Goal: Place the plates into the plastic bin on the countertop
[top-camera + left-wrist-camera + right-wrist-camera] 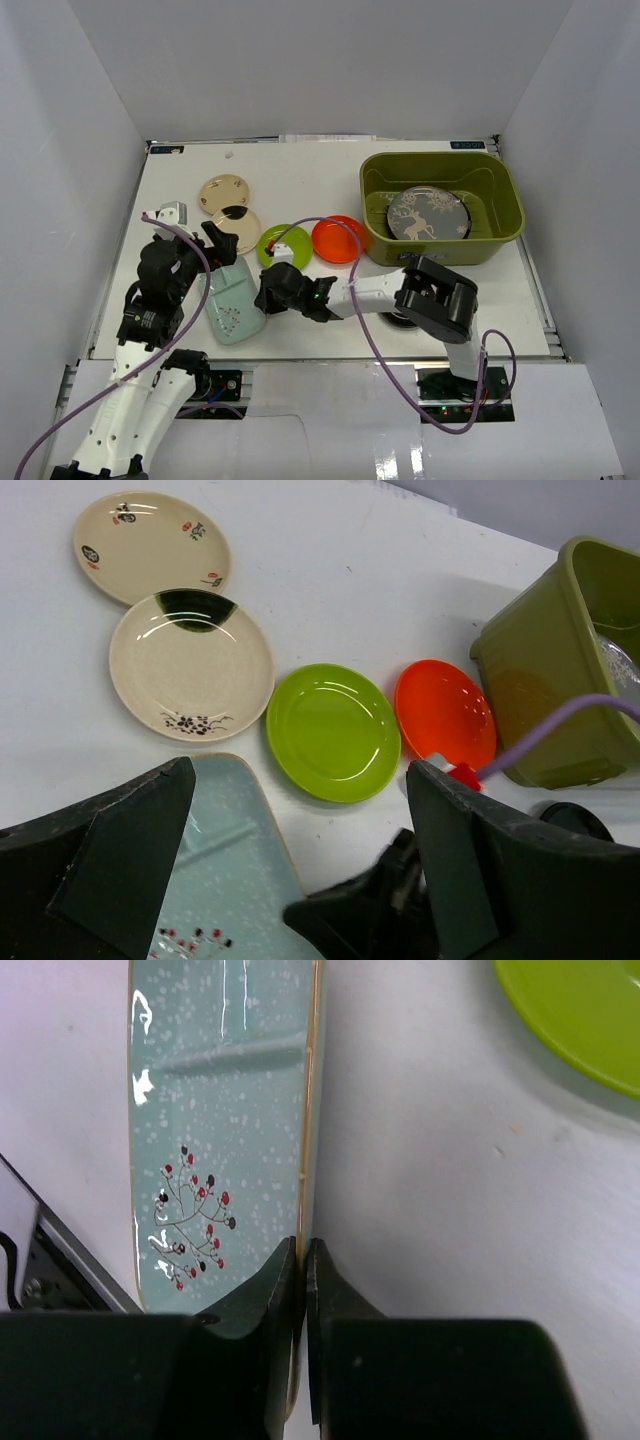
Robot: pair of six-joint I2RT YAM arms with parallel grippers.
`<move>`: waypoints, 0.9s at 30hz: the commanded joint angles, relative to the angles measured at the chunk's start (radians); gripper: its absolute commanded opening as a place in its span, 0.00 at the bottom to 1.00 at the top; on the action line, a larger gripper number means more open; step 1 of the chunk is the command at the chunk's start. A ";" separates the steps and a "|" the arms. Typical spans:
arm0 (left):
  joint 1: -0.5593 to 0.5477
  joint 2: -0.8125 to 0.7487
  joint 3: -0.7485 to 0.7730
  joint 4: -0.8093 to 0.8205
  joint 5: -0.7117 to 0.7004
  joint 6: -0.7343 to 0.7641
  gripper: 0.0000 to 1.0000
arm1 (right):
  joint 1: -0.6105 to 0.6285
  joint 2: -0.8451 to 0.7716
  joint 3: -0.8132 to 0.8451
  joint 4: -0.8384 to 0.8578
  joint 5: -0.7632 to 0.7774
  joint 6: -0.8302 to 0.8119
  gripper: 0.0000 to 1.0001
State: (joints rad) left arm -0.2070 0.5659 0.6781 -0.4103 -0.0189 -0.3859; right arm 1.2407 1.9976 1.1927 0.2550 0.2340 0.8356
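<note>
One glossy, speckled, rounded-rectangle mint plate (220, 1110)

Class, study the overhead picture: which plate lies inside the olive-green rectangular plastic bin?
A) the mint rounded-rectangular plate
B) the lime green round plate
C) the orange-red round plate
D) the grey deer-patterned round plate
D: the grey deer-patterned round plate lies on the floor of the olive-green rectangular plastic bin, while the lime green round plate, orange-red round plate and mint rounded-rectangular plate are outside it.
</note>
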 commanded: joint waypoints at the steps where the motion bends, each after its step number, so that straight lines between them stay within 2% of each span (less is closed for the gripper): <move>1: -0.006 -0.004 0.005 0.010 -0.050 -0.002 0.98 | 0.019 -0.182 -0.079 0.024 0.062 -0.055 0.08; 7: 0.001 -0.012 0.014 -0.024 -0.190 -0.027 0.98 | 0.005 -0.514 -0.150 -0.106 0.215 -0.185 0.08; 9: 0.006 -0.009 0.014 -0.027 -0.196 -0.034 0.98 | -0.018 -0.635 -0.162 -0.179 0.238 -0.223 0.08; 12: 0.011 0.005 0.009 -0.024 -0.164 -0.038 0.98 | -0.118 -0.808 -0.196 -0.232 0.211 -0.242 0.08; 14: 0.015 0.021 0.006 -0.016 -0.124 -0.034 0.98 | -0.292 -0.935 -0.214 -0.269 0.189 -0.260 0.08; 17: 0.018 0.041 0.005 -0.012 -0.081 -0.033 0.98 | -0.465 -1.051 -0.203 -0.332 0.168 -0.288 0.08; 18: 0.021 0.054 0.002 -0.009 -0.070 -0.033 0.98 | -0.588 -1.063 -0.193 -0.350 0.159 -0.320 0.08; 20: 0.024 0.072 0.003 -0.007 -0.041 -0.031 0.98 | -0.726 -1.054 -0.150 -0.414 0.044 -0.335 0.08; 21: 0.027 0.081 0.003 -0.007 -0.032 -0.030 0.98 | -0.847 -1.047 -0.144 -0.425 0.004 -0.343 0.08; 24: 0.029 0.107 0.000 -0.004 0.006 -0.027 0.98 | -1.050 -0.996 -0.131 -0.436 -0.168 -0.354 0.08; 27: 0.031 0.123 -0.003 -0.001 0.016 -0.030 0.98 | -1.159 -0.953 -0.125 -0.450 -0.217 -0.365 0.08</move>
State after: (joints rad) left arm -0.1841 0.6876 0.6781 -0.4255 -0.0467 -0.4156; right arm 0.1501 1.0336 1.0065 -0.2443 0.1913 0.4904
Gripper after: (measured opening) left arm 0.975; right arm 0.095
